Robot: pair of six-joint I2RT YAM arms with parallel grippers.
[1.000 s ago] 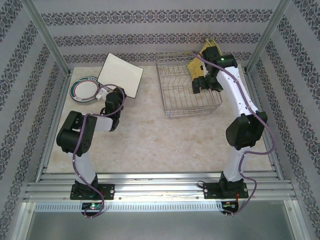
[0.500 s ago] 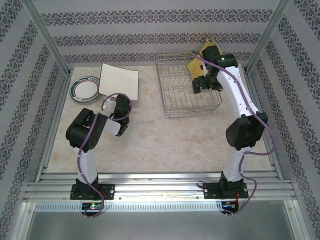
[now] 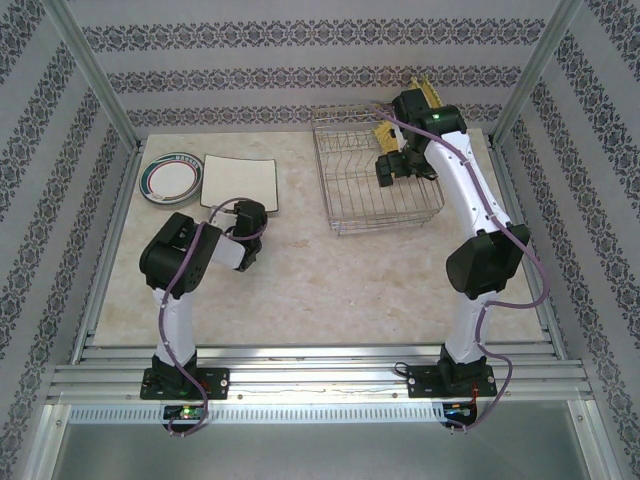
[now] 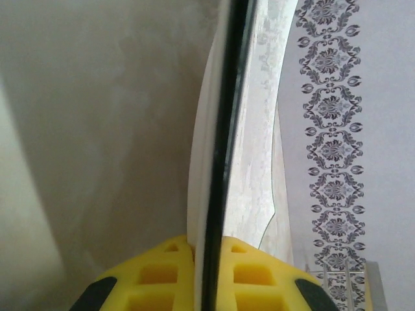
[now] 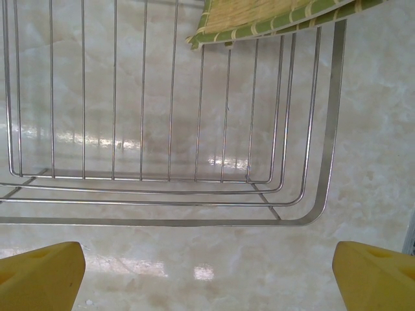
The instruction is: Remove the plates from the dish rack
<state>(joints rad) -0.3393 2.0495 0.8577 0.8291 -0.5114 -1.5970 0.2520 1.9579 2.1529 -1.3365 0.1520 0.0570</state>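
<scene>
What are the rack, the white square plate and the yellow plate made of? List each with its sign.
Rack: metal wire, likely polished steel; thin silver rods catch glints. White square plate: probably glazed ceramic, maybe melamine; smooth, plain face. Yellow plate: looks woven, like bamboo or straw; fine ribbed weave, green-striped edge, matte.

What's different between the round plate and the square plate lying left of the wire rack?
Shape: the round plate is a circle, the square plate four-cornered. Pattern: the round plate has a green band near its rim; the square plate is plain white. Hold: the left claw grips the square plate's near edge; the round plate lies ungripped. Both are mostly white and sit outside the dish rack, on the table.
</scene>
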